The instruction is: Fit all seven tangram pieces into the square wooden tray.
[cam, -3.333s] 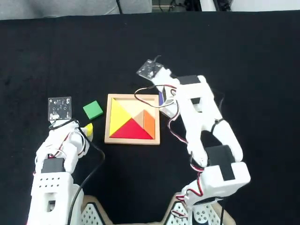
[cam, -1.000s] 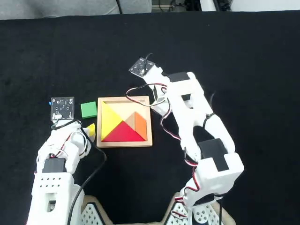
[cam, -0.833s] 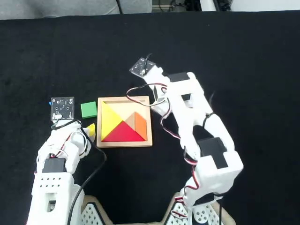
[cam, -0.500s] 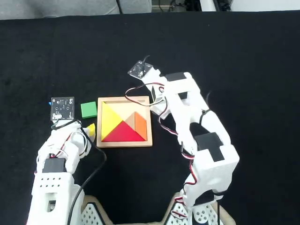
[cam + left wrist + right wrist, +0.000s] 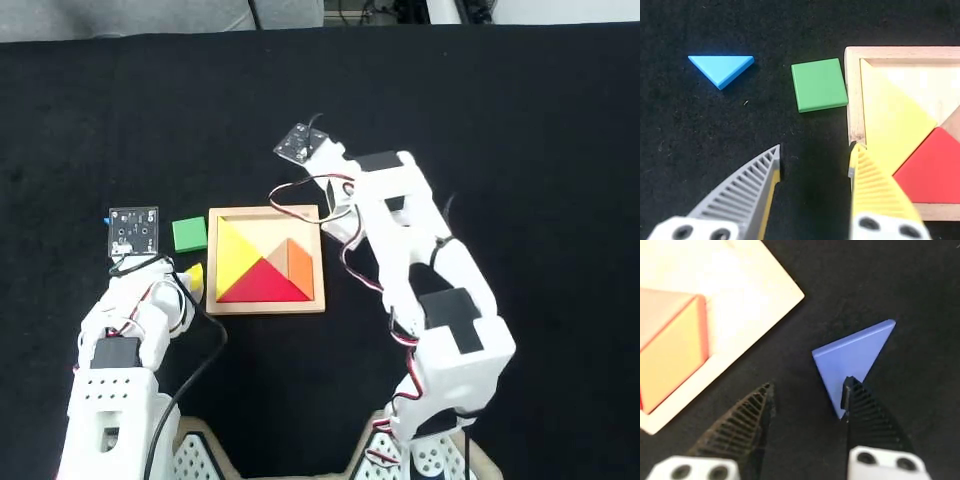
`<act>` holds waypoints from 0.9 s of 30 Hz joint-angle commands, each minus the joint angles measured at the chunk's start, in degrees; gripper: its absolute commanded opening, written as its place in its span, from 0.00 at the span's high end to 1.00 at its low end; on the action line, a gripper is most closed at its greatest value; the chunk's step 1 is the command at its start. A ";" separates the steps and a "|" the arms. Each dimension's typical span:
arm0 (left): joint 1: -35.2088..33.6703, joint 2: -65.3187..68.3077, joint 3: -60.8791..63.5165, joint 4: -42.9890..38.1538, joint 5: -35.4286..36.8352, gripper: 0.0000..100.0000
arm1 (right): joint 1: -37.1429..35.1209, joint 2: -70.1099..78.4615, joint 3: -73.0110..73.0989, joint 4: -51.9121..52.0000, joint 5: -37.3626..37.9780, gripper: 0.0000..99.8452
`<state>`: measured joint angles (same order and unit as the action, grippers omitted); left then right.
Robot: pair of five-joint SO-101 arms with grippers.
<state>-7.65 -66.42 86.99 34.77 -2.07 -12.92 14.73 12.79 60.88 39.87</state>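
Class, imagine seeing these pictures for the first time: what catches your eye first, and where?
The bright pieces in the wooden tray in the middle of the black table stand out: a yellow triangle, a red triangle and an orange piece. A green square lies loose just left of it, and the right gripper hangs open by a blue-violet triangle outside the tray.

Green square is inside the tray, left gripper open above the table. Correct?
Not quite. The green square lies outside the tray, on the table beside the tray's outer wall, as the left wrist view shows. The left gripper is indeed open above the table.
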 commanded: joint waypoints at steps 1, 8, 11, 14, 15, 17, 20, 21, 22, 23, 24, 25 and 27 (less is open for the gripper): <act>0.75 -0.70 -0.31 -0.35 -0.44 0.78 | 0.00 -0.75 -1.01 -2.81 0.18 0.78; 0.75 -0.70 -0.31 -0.35 -0.44 0.78 | 1.76 5.23 -5.76 -2.73 0.18 0.78; 0.75 -0.70 -0.31 -0.35 -0.44 0.78 | 2.90 5.49 -6.46 -2.73 0.18 0.78; 0.75 -0.70 -0.31 -0.35 -0.44 0.78 | 2.81 5.49 -6.46 -2.73 0.18 0.78; 0.75 -0.70 -0.31 -0.35 -0.44 0.78 | 2.81 5.23 -6.46 -2.73 0.18 0.78; 0.75 -0.70 -0.31 -0.35 -0.44 0.78 | 2.81 4.97 -6.81 -2.11 -0.70 0.78; 0.75 -0.70 -0.31 -0.35 -0.44 0.78 | 2.73 3.12 -6.81 -1.85 -1.32 0.78; 0.75 -0.70 -0.31 -0.35 -0.44 0.78 | 2.73 2.77 -6.90 -1.93 -1.41 0.78; 0.75 -0.70 -0.31 -0.35 -0.44 0.78 | 2.73 2.42 -6.90 -2.37 -1.41 0.78; 0.75 -0.70 -0.31 -0.35 -0.44 0.78 | 2.73 2.42 -6.81 -3.34 -1.41 0.78; 0.75 -0.70 -0.31 -0.35 -0.44 0.78 | 2.55 2.77 -6.81 -3.87 -1.41 0.78; 0.75 -0.70 -0.31 -0.35 -0.44 0.78 | 2.11 3.38 -6.81 -4.40 -1.41 0.78; 0.75 -0.70 -0.31 -0.35 -0.44 0.78 | 1.41 4.88 -6.99 -4.48 -1.14 0.78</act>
<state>-7.65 -66.42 86.99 34.77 -2.07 -11.08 20.26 8.92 57.45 39.08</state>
